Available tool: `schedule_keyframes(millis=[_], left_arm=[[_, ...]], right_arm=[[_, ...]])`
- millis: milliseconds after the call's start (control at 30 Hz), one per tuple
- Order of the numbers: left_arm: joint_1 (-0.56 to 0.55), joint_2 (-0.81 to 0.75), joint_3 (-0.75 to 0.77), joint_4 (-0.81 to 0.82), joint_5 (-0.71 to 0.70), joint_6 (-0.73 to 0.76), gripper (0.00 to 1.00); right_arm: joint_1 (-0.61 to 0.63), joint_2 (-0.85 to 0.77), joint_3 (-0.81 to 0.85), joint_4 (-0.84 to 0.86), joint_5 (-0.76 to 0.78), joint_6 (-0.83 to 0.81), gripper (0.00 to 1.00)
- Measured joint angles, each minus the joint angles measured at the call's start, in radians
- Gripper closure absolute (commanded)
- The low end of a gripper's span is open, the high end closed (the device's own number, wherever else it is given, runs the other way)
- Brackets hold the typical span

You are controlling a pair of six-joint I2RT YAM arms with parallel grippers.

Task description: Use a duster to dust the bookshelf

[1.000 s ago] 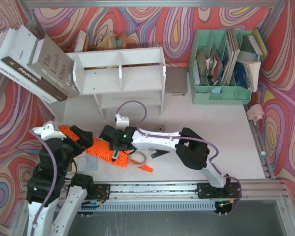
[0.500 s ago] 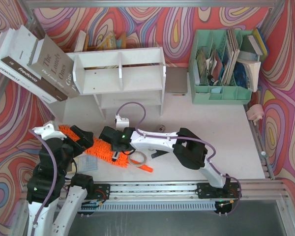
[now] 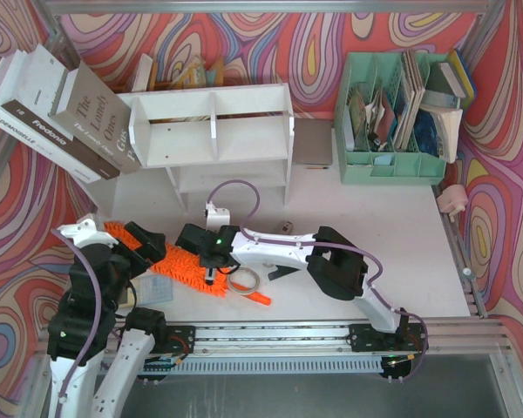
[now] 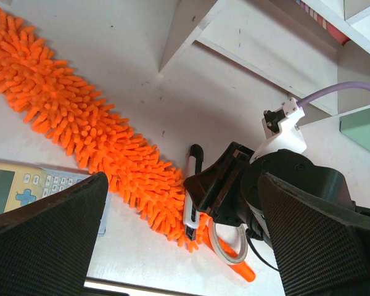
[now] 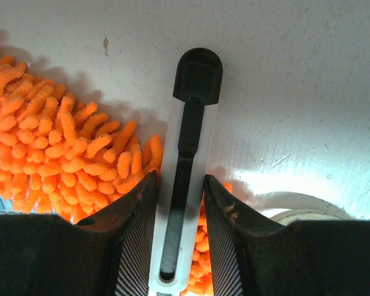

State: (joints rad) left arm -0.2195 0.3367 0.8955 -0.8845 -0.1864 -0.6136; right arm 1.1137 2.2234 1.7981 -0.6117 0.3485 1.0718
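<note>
Since picking up looks to be the step in hand, I'll start at the near side. The left gripper (image 3: 146, 246) hangs with its jaws spread as wide as they go and nothing between them. It is well short of the bookshelf (image 3: 244, 109), off toward the end where books (image 3: 44, 104) lean. A calculator (image 4: 24, 185) lies a touch farther from the bookshelf again.

Beyond that, the duster (image 4: 80, 123) lies flat on the table (image 3: 375, 226), slanting across the ground in front of the bookshelf. Its fluffy tip is nearer the shelf and its orange handle (image 3: 259, 298) is farthest from it, with a tape roll (image 5: 299, 213) resting by that end.

The right gripper (image 5: 180, 185) is down over the handle end of the fluff. Its jaws stand close together with only a narrow slot between them, and a slim white bar (image 5: 184, 172) with a black strip fills that slot. What that bar is, whether it is truly pinched, and whether any strands are caught, I cannot tell.

To my eye a good grip wants the firm core or the handle, not loose pile, which would likely slip and let the duster droop. I'd lift only a little at first, to check it comes up level and leaves the tape roll behind.

The bookshelf stands at the back, its upper tier split in two. The duster would need carrying only a short way to reach it.
</note>
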Motion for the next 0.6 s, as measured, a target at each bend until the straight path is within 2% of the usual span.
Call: schedule_keyframes(millis=[600], left_arm=[[0.001,0.010,0.000,0.000,0.003,0.000,0.02]], right_arm=[[-0.014,-0.048,-0.050,-0.002,0.093,0.002,0.65]])
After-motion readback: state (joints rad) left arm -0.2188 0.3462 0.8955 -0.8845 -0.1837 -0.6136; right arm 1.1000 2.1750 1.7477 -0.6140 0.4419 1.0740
